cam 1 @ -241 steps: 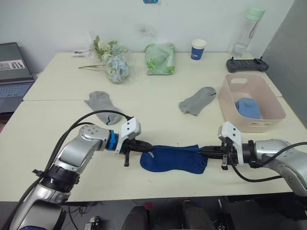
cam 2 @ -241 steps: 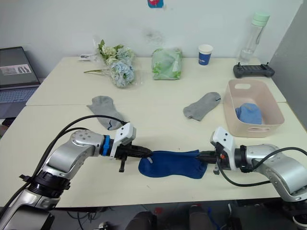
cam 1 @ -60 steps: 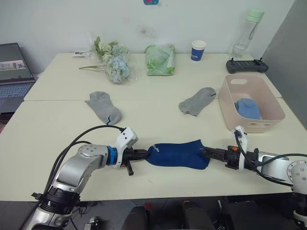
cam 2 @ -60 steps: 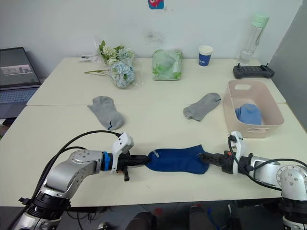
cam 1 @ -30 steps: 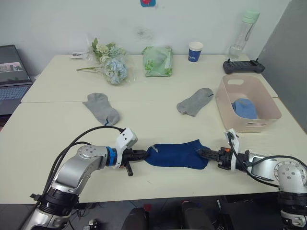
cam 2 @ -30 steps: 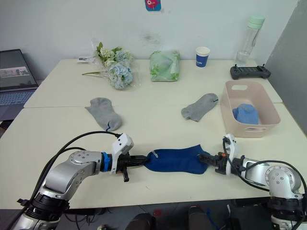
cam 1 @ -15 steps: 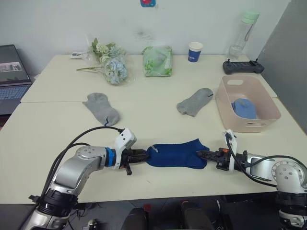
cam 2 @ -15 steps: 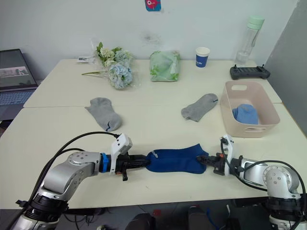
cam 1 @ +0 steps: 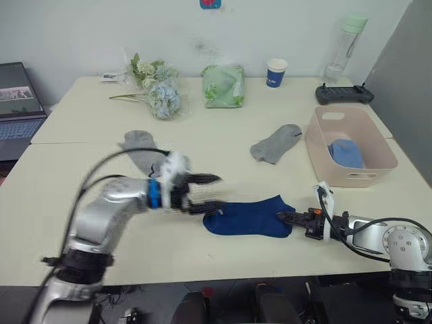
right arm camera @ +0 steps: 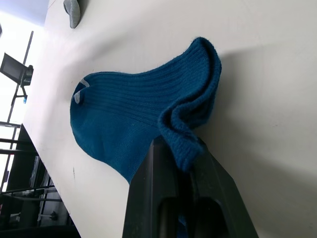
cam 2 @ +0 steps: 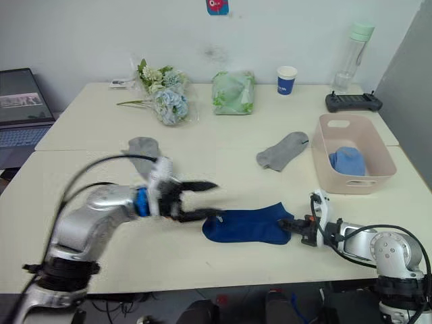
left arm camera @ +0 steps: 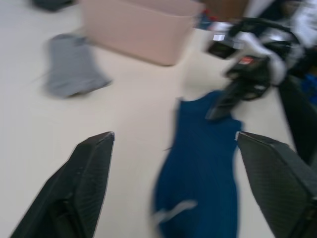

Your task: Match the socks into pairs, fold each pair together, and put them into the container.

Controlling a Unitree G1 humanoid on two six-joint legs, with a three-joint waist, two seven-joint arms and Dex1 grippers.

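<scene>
A navy blue sock (cam 1: pixel 246 217) lies flat near the table's front edge. My right gripper (cam 1: pixel 289 217) is shut on its cuff, and the right wrist view shows the knit (right arm camera: pixel 148 119) pinched between the fingers. Just above the sock's toe end my left gripper (cam 1: pixel 208 193) hovers open, blurred with motion, and its wrist view looks down on the sock (left arm camera: pixel 203 163). One grey sock (cam 1: pixel 275 143) lies beside the pink container (cam 1: pixel 378 145), which holds a light blue sock (cam 1: pixel 344 152). Another grey sock (cam 1: pixel 138 146) lies partly behind my left arm.
At the back of the table are a flower bunch (cam 1: pixel 159 94), a green wrapped bundle (cam 1: pixel 224 84), a paper cup (cam 1: pixel 275 72), a bottle (cam 1: pixel 342 44) and a black controller (cam 1: pixel 344 93). A laptop (cam 1: pixel 17 101) sits at the far left.
My left gripper has let go of the navy sock's toe end, opened wide and risen off the table. The right gripper has closed on the cuff and stays there.
</scene>
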